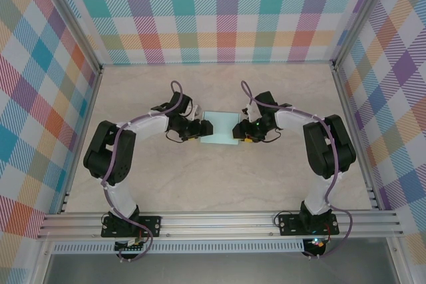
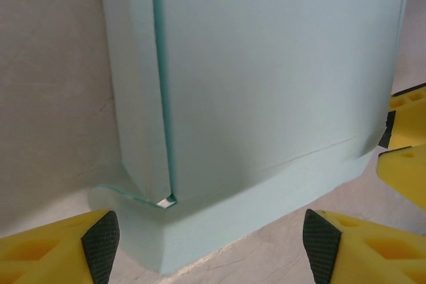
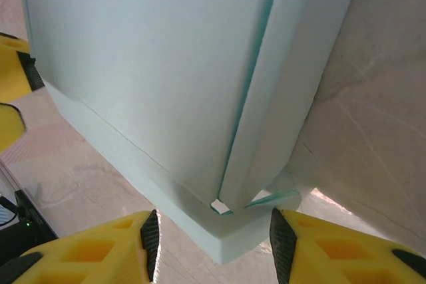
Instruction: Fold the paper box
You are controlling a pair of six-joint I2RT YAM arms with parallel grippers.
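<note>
The pale table point(image 1: 219, 184) is carrying the paper box point(image 1: 220, 129), lying flat between the left gripper point(image 1: 204, 127) and right gripper point(image 1: 237, 130), both hanging open at its ends; it's looking light, bendy, crease-prone, so I'm guessing pinch an end flap.

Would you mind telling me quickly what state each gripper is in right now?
Left gripper: open, jaws either side of the paper box edge, holding nothing.
Right gripper: open, straddling the opposite edge, holding nothing.
</note>
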